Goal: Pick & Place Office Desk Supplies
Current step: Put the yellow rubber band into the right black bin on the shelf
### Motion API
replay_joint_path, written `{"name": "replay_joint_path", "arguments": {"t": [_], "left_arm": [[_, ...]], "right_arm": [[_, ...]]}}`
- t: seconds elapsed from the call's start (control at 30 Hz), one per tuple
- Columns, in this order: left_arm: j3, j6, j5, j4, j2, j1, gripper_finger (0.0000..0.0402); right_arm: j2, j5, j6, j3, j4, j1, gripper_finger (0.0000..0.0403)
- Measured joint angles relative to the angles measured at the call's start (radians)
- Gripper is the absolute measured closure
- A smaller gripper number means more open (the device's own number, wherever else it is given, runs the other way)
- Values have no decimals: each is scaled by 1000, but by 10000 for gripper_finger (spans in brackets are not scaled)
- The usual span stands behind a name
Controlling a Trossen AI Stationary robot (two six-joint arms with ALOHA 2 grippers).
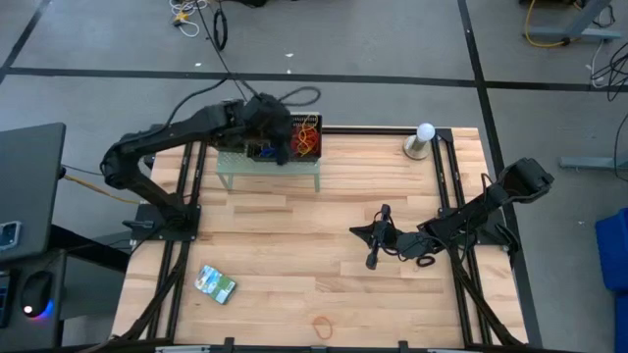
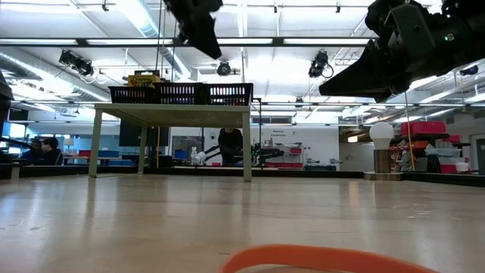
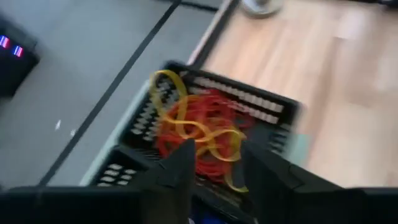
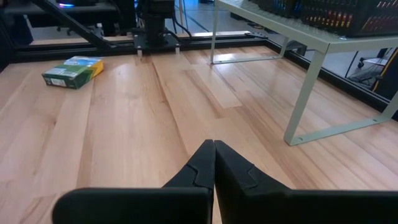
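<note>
Rubber bands (image 3: 199, 127), red with yellow-tan loops tangled through them, fill a small black mesh tray (image 3: 270, 109) on the pale-green shelf (image 1: 270, 175) at the upper centre of the high view. The left gripper (image 1: 278, 137) hangs right over that tray, reaching in from the upper left. In the left wrist view its two dark fingers (image 3: 177, 168) stand parted by a moderate gap, with the heap of bands seen between and beyond them; nothing is clamped in the gap. Whether the tips touch the bands cannot be told.

The right gripper (image 4: 214, 163) waits at the centre-right of the high view, above bare wood. Its fingers are pressed together, holding nothing.

A flat green-white-blue packet (image 1: 215, 283) lies on the wooden table (image 1: 294, 255) at the lower left of the high view, well apart from both grippers; the right wrist view shows it at upper left, near the base of the left arm. One orange rubber-band loop (image 1: 322, 323) lies alone near the table's front edge, at lower centre of the high view, and fills the bottom of the low view as a blurred arc. A white bulb-shaped lamp (image 1: 423, 139) stands at the upper right corner of the table. In the low view, the shelf carries a row of black mesh trays at upper left.
</note>
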Motion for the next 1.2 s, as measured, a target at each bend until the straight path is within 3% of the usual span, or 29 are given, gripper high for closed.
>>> {"name": "replay_joint_path", "arguments": {"t": [0.17,0.27,0.47,0.63,0.73,0.87,1.07,1.2], "left_arm": [[-198,34,63,143,-104,-97,346],[-370,15,90,343,-175,-161,390],[-681,-10,32,862,-257,-280,391],[-812,24,-54,1117,-263,-328,392],[-785,32,-61,1087,-263,-283,392],[-607,13,-63,838,-251,-132,396],[-344,24,168,505,-87,89,397],[-196,74,181,351,56,124,397]], "right_arm": [[0,0,-2,0,2,0,396],[0,0,-1,0,2,0,396],[0,-2,0,0,8,0,396],[0,-2,0,0,38,0,396],[0,-2,-1,0,64,0,396],[0,-2,6,0,70,-2,396],[0,1,-11,0,89,-3,396],[0,0,-33,0,108,-3,396]]}}
